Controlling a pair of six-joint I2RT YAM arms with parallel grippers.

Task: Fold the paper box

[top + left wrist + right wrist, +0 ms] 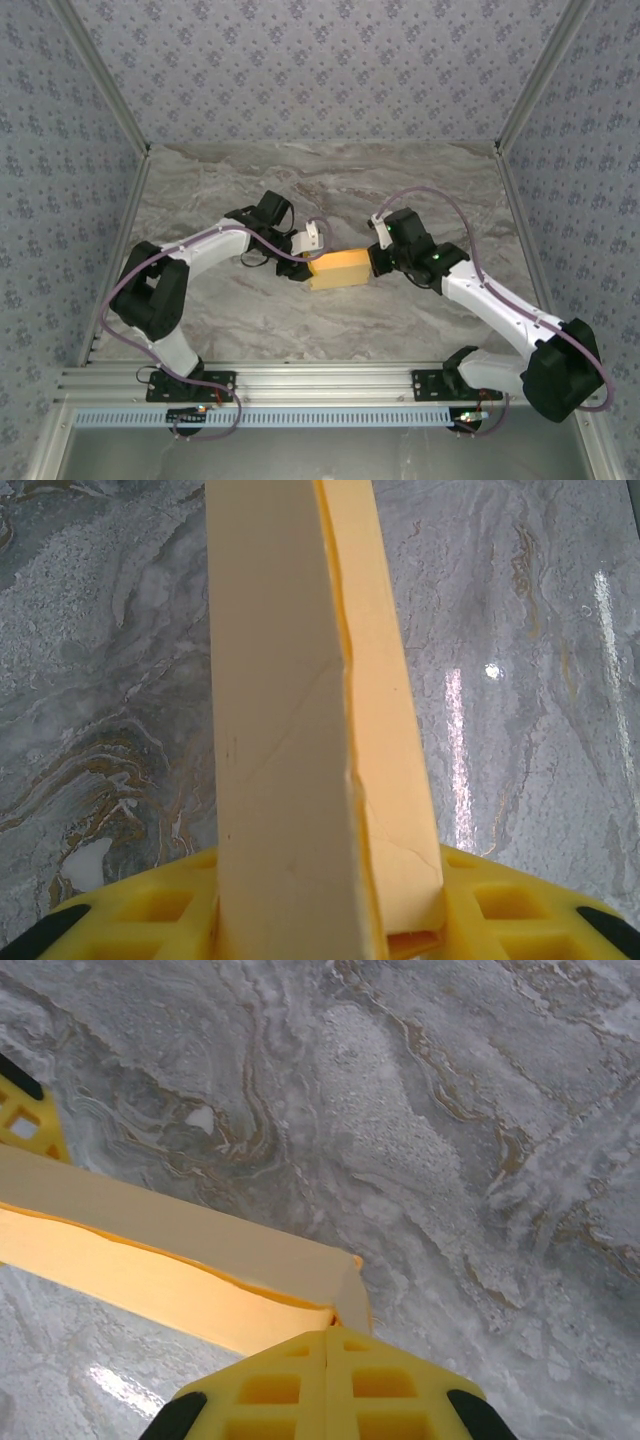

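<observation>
Box point(338, 268) judged light, crease-prone; best held by its ends. Left end gripped by left tool point(305, 268); right tool point(328, 1350) clenched shut.

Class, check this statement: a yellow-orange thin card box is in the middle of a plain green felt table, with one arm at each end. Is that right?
Not quite. The table is grey veined marble, not plain green felt, as the top external view shows. The yellow-orange thin card box is indeed mid-table, with the left arm and right arm at its ends.
</observation>
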